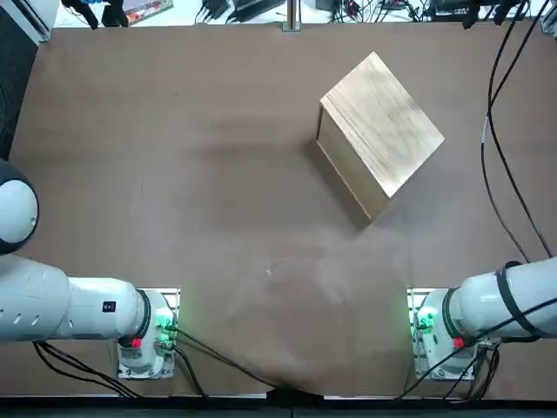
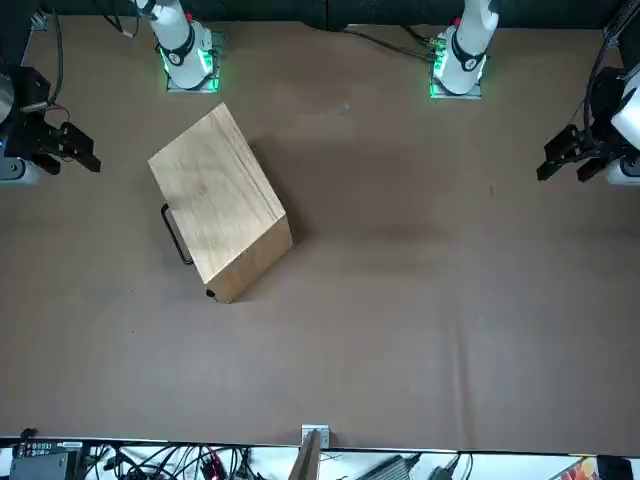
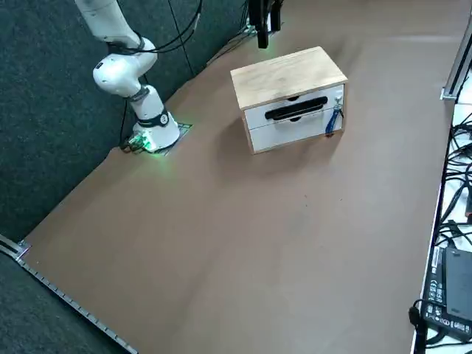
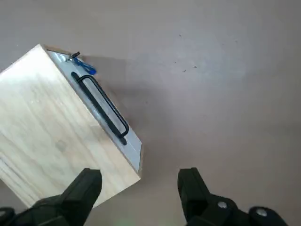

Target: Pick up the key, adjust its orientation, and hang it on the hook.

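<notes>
The wooden box stands on the brown table, its white front with a black handle facing the right side camera. The key, blue-headed and tiny, hangs against that front at one end, beside the handle. In the wrist view the key shows at the box's far front corner, under a small hook. My right gripper is open and holds nothing. It hovers high above the table, off the box's near corner and well away from the key. In the front view the right gripper sits at the table's edge.
Black cables trail over the table's right side in the top view. Electronics and more cables lie along the far edge. Both arm bases stand at the near edge.
</notes>
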Action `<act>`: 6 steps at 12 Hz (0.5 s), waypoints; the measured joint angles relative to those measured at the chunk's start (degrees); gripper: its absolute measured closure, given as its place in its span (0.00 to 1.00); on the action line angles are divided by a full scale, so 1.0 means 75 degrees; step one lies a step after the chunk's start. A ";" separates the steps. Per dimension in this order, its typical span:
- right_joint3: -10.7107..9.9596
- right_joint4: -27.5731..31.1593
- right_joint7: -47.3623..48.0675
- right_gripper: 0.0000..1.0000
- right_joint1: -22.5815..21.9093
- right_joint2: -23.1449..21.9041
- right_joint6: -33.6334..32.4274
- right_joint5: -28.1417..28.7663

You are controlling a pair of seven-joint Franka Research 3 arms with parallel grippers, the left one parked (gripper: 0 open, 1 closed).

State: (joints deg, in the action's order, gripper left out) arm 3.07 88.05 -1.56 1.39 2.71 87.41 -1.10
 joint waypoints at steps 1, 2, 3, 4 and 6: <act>-0.0079 0.0202 0.0048 0.00 -0.0051 -0.0134 0.0150 0.0000; -0.0122 0.0421 0.0085 0.00 -0.0076 -0.0259 0.0322 0.0000; -0.0148 0.0631 0.0120 0.00 -0.0088 -0.0373 0.0468 0.0000; -0.0159 0.0803 0.0158 0.00 -0.0091 -0.0467 0.0567 0.0001; -0.0161 0.0990 0.0244 0.00 -0.0099 -0.0566 0.0648 0.0001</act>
State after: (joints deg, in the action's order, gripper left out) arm 1.87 95.47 0.27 0.65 -1.54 92.27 -1.09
